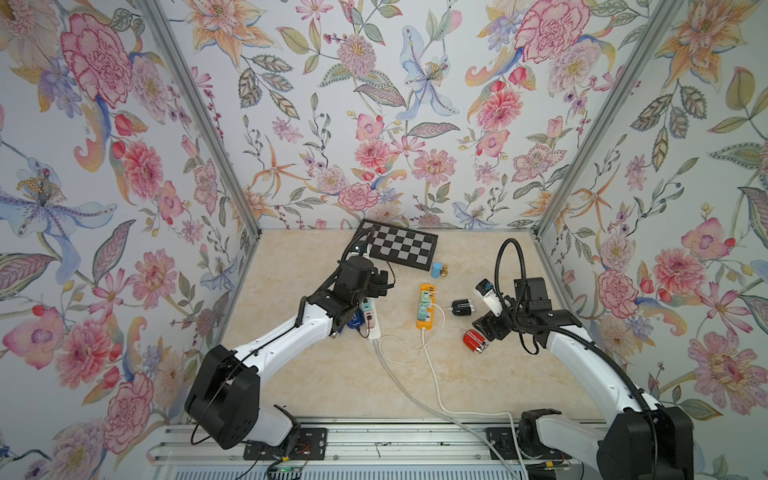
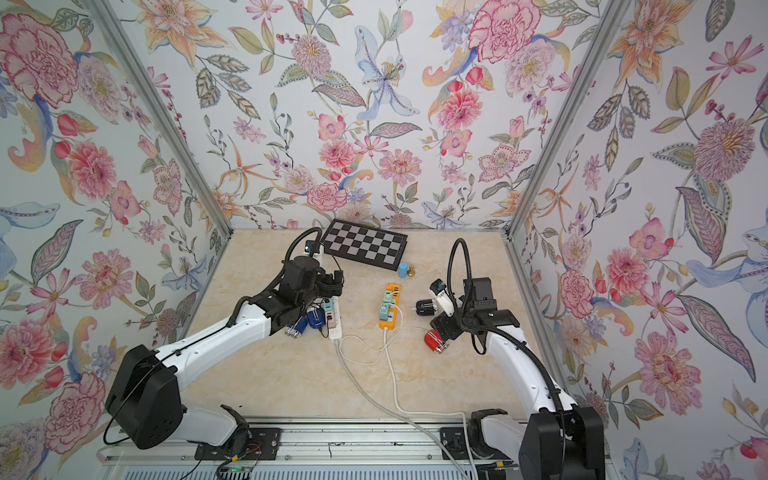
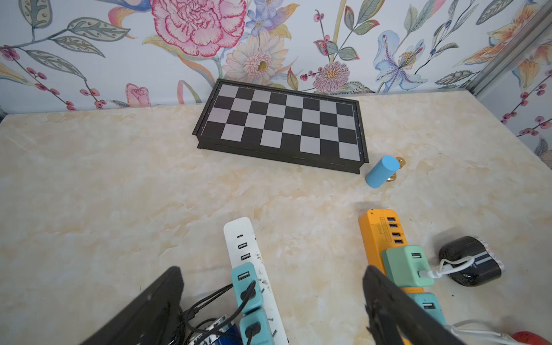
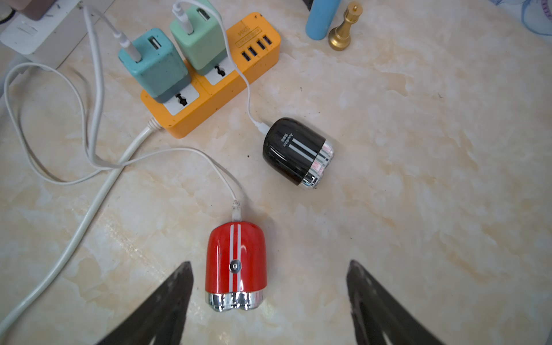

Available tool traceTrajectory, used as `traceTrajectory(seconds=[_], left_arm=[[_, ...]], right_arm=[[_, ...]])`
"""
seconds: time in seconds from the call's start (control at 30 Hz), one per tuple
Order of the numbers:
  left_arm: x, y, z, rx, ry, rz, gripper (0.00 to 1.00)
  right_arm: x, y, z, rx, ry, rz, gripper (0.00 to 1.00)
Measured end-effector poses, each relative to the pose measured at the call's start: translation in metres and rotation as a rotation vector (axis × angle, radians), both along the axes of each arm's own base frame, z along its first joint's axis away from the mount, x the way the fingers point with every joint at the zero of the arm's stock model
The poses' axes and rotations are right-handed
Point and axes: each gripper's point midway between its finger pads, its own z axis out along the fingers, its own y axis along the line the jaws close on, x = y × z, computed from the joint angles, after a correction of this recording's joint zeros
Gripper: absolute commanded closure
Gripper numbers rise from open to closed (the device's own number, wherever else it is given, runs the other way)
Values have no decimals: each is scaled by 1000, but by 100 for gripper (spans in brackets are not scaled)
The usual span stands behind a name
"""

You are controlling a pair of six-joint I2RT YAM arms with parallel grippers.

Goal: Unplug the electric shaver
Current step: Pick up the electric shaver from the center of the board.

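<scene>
A red electric shaver (image 4: 236, 260) lies on the marble table, and its white cable runs to a teal adapter (image 4: 152, 65) on the orange power strip (image 4: 215, 104). My right gripper (image 4: 269, 263) hangs open over it. The shaver sits near one finger and touches neither. A black shaver (image 4: 294, 149) is cabled to the green adapter (image 4: 200, 38). My left gripper (image 3: 272, 268) is open above the white power strip (image 3: 239, 236), where two teal adapters (image 3: 246, 283) carry black cables to a blue shaver (image 2: 316, 320).
A folded chessboard (image 1: 401, 245) lies at the back. A blue cylinder (image 1: 436, 270) and a gold chess piece (image 1: 444, 271) stand beside it. Loose white cords (image 1: 399, 345) loop across the table toward the front rail. Floral walls close in three sides.
</scene>
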Motion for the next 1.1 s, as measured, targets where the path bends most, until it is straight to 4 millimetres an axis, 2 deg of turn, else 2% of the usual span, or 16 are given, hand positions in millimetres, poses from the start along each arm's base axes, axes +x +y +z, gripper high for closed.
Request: traceTrajectory(seconds=[0.17, 0.53, 0.87, 1.1], left_arm=[[7, -14, 14, -36, -40, -47, 3], [13, -29, 18, -87, -76, -92, 3], [15, -31, 22, -101, -95, -96, 1], [15, -31, 16, -91, -87, -96, 1]], right_arm=[[-12, -1, -25, -37, 108, 42, 20], [-30, 3, -62, -139, 252, 99, 16], [-32, -4, -83, -185, 321, 85, 15], [-22, -7, -86, -207, 291, 73, 17]])
